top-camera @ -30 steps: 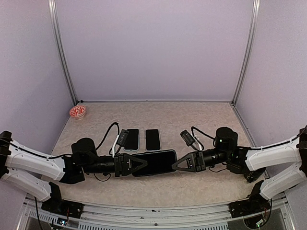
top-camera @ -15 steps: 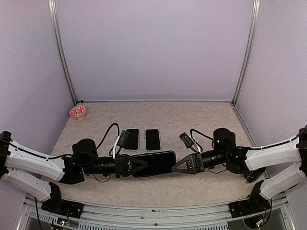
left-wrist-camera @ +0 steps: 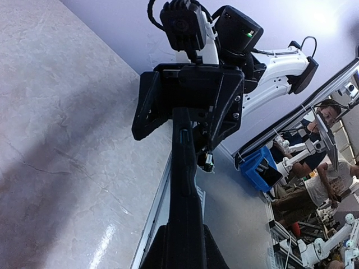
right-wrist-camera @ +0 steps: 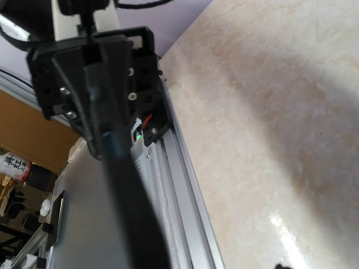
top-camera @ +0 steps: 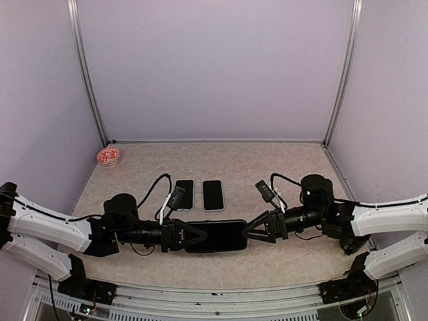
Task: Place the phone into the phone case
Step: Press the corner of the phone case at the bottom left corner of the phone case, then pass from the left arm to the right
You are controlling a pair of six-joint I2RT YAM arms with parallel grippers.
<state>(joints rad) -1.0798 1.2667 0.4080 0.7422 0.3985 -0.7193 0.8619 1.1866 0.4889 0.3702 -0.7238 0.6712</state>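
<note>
Right gripper (top-camera: 246, 231) has just spread wide, freeing the phone's (top-camera: 224, 237) three-o'clock end — left gripper (top-camera: 199, 235), clamped at nine o'clock, apparently carries it alone now.

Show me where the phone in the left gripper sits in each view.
Top external: low centre, phone lying flat, left gripper shut on its left end.
Left wrist: edge-on, running up from bottom centre.
Right wrist: blurred dark bar, edge-on, left of centre.
Shared landmark: the marbled table.
</note>
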